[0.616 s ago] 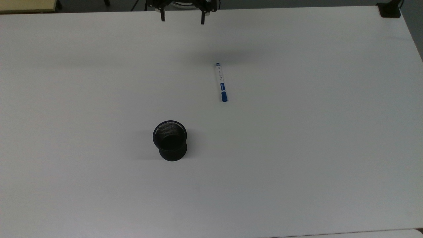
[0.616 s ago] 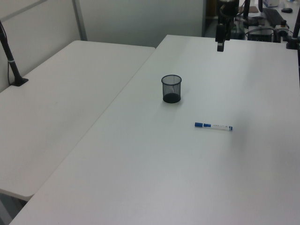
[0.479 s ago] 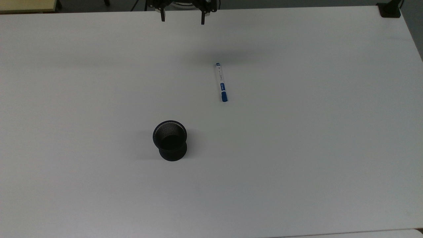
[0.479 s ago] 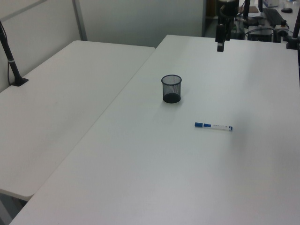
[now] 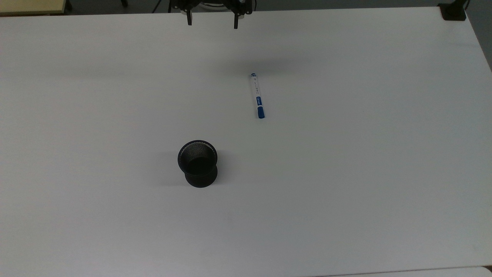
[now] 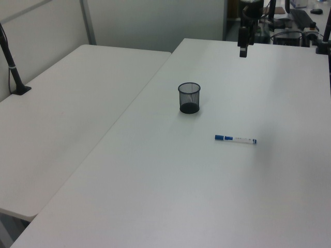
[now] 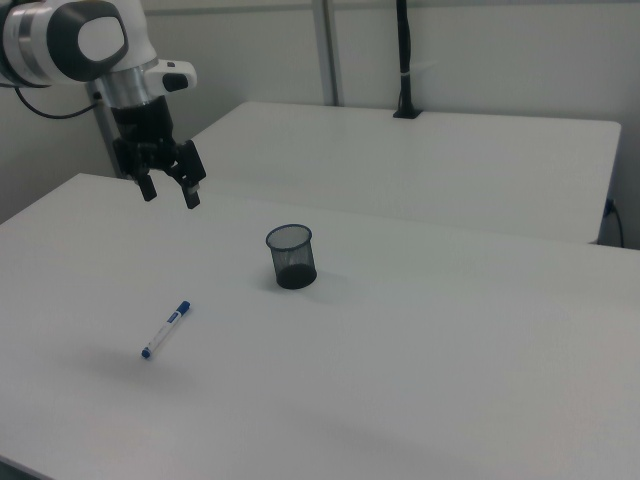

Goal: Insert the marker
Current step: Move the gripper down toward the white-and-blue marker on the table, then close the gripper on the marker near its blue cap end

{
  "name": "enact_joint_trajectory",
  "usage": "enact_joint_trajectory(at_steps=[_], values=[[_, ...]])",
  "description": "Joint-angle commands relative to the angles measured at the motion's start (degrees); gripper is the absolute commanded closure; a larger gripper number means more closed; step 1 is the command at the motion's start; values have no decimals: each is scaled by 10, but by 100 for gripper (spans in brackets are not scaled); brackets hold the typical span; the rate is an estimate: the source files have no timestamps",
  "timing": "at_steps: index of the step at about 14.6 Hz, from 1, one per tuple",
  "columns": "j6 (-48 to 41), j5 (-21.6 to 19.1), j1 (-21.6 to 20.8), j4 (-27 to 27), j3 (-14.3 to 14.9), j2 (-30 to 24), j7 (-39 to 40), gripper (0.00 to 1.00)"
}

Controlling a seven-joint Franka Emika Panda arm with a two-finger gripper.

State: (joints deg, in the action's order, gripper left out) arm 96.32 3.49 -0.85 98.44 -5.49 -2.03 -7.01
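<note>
The marker (image 5: pixel 257 95) (image 6: pixel 236 139) (image 7: pixel 166 328), a slim white pen with a blue cap, lies flat on the white table. A black mesh cup (image 5: pixel 198 163) (image 6: pixel 189 97) (image 7: pixel 292 256) stands upright and apart from it, toward the table's middle. My gripper (image 5: pixel 212 23) (image 7: pixel 170 192) hangs open high above the table near its far edge in the top view, well clear of the marker, with nothing between its fingers. In the left view the gripper (image 6: pixel 242 49) is seen edge-on at the top right.
A second white table (image 6: pixel 62 124) adjoins this one on the left view's left. A black pole clamp (image 6: pixel 15 77) stands on it. A black clamp (image 5: pixel 453 11) sits at the top view's upper right corner. Desk clutter lies beyond the table's far end (image 6: pixel 297 20).
The gripper has not moved in the top view. The marker and the cup have not moved.
</note>
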Motion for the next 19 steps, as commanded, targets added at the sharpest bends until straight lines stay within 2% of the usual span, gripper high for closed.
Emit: enact_joint_trajectory(at_steps=[1, 4, 10, 16, 18, 19], values=[[-2, -10, 0, 11, 1, 4, 17, 0], [6, -11, -7, 25, -1, 30, 41, 0], [105, -4, -56, 83, -3, 83, 40, 0], [172, -3, -73, 90, -3, 156, 30, 0], [205, -3, -74, 91, -3, 178, 0, 10], [219, -3, -74, 91, -3, 187, -16, 18]])
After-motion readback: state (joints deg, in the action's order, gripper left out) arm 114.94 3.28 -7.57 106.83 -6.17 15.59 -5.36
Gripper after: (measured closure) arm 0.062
